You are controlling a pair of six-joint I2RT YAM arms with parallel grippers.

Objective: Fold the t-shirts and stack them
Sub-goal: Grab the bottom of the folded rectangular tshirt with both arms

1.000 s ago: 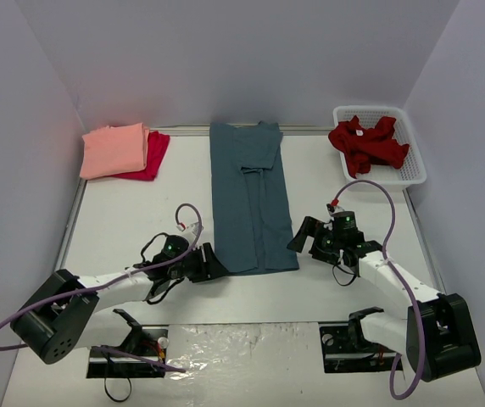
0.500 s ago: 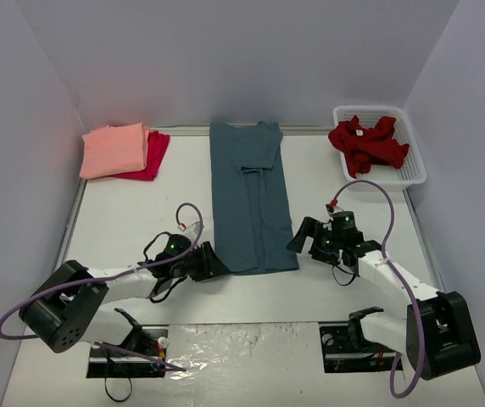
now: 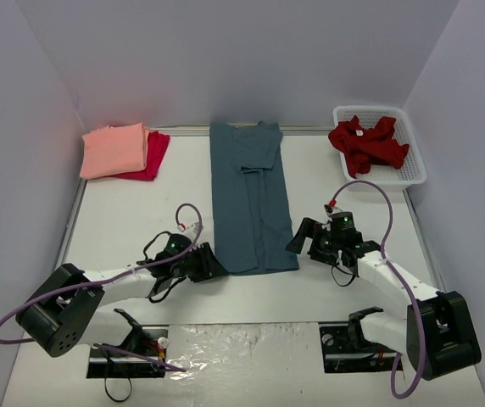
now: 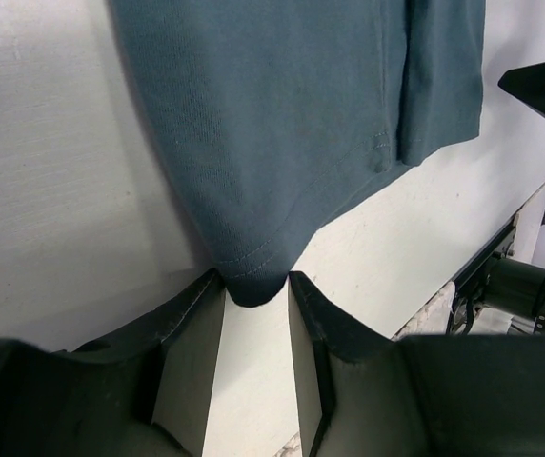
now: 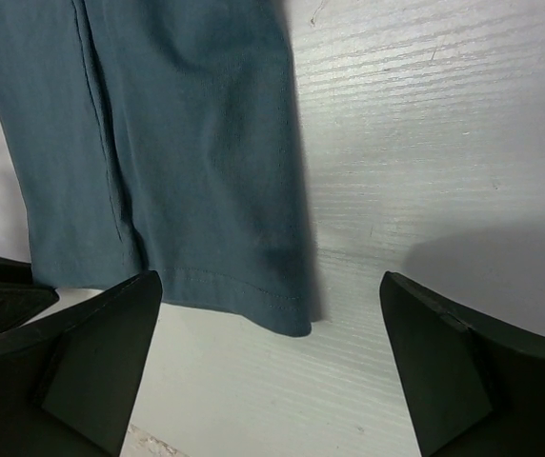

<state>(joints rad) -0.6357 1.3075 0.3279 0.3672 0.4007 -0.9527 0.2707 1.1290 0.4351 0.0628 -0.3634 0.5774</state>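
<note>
From the top view, the slate-blue t-shirt [image 3: 249,199] is seen laid out in a long narrow strip down the middle of the counter [image 3: 141,212], already folded in lengthwise. The salmon-pink t-shirt [image 3: 114,150] is folded at the far left corner and stacked on the crimson t-shirt [image 3: 155,154], which pokes out on its right side. The dark red t-shirt [image 3: 367,142] is heaped in the white basket [image 3: 414,172] at the far right, not folded at all. The left pincer [image 3: 213,264] is parked at the strip's near left corner, and the right pincer [image 3: 303,237] just beside the near right edge.

Left wrist view: the near corner of the slate-blue t-shirt [image 4: 282,114] is drawn to a point and lies between the two fingertips [image 4: 196,324], and the left pincer [image 4: 253,286] is closing on that corner, with cloth touching both sides. Bare counter [image 4: 44,143] is seen to the left.

Right wrist view: the right pincer [image 5: 271,281] is spread wide. The other near corner of the slate-blue t-shirt [image 5: 177,143] lies flat on the counter [image 5: 425,143] in the gap, and neither finger [image 5: 101,352] is touched by it.
</note>
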